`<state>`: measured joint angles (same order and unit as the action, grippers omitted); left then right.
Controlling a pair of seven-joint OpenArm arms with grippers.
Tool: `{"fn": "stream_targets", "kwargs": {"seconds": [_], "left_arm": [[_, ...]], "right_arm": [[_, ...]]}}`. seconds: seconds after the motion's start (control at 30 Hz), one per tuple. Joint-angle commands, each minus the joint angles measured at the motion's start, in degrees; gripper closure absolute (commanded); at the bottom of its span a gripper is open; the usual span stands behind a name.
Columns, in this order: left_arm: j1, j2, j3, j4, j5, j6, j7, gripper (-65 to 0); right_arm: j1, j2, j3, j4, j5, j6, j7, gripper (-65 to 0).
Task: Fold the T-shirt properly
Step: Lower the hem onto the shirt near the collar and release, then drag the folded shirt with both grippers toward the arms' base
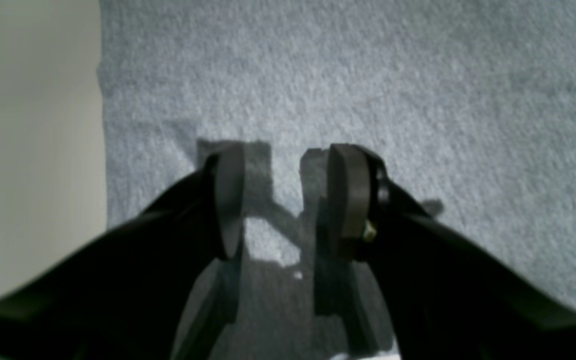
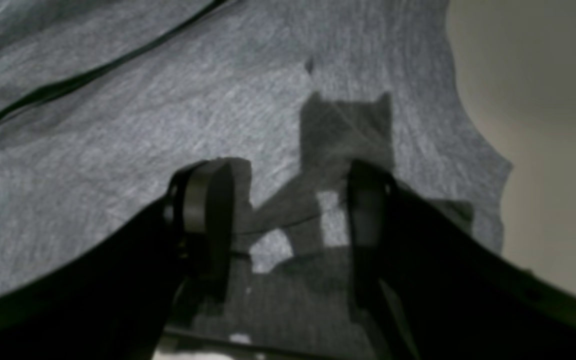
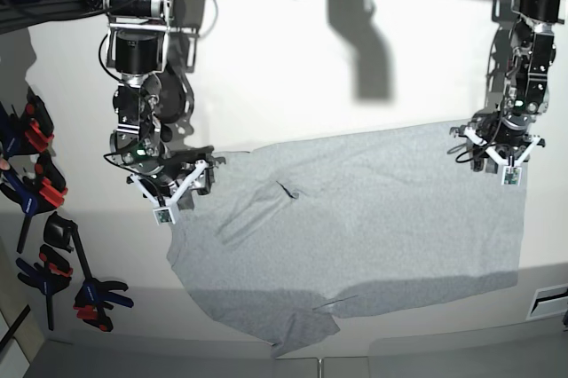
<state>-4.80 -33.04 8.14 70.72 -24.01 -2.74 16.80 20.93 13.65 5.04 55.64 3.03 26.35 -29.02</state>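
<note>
The T-shirt (image 3: 355, 218) lies spread out on the white table (image 3: 293, 67), plain grey side up, with a small crease near its middle and a sleeve pointing toward the front edge. My left gripper (image 3: 494, 149) hovers at the shirt's far right corner. In the left wrist view it (image 1: 288, 150) stands open just above the cloth (image 1: 368, 75), holding nothing. My right gripper (image 3: 189, 179) is at the shirt's far left corner. In the right wrist view it (image 2: 290, 170) is also open over the fabric (image 2: 118, 125), near the wavy edge.
Several red, blue and black clamps (image 3: 35, 183) hang along the left side. Cables and mounts run along the back edge. Bare table (image 1: 33, 150) shows beside the cloth in the left wrist view. A dark fold line (image 2: 83, 77) crosses the fabric.
</note>
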Motion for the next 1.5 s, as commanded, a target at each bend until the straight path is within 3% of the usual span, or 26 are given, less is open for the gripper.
{"fn": "stream_targets", "kwargs": {"seconds": [0.0,0.37,0.63,0.97,1.2,1.47], "left_arm": [[-1.07,-1.09,-0.59,0.87,-0.15,0.07,-0.92,-25.4],[-0.9,-0.39,-0.59,0.87,-3.93,-2.45,2.12,-25.4],[-0.57,3.06,-0.59,0.83,-0.94,-2.43,4.46,-25.4],[5.62,3.32,-0.59,0.87,4.39,-2.4,5.66,-25.4],[12.76,3.32,-0.59,5.9,4.48,-2.43,3.15,-25.4],[17.84,3.34,-0.59,12.94,4.44,-2.4,6.73,-25.4]], "right_arm": [[1.73,0.46,0.15,1.01,0.39,0.28,1.07,-34.5],[1.33,0.48,0.15,1.01,0.39,0.28,0.11,-34.4],[-2.97,0.52,0.15,1.01,0.35,0.26,1.53,-34.5],[-5.27,1.31,0.15,1.6,0.5,0.37,-1.97,-34.4],[-11.54,3.74,0.2,9.14,3.3,0.44,-5.18,-34.4],[-22.03,6.51,0.55,21.27,4.92,0.22,-9.62,-34.5]]}}
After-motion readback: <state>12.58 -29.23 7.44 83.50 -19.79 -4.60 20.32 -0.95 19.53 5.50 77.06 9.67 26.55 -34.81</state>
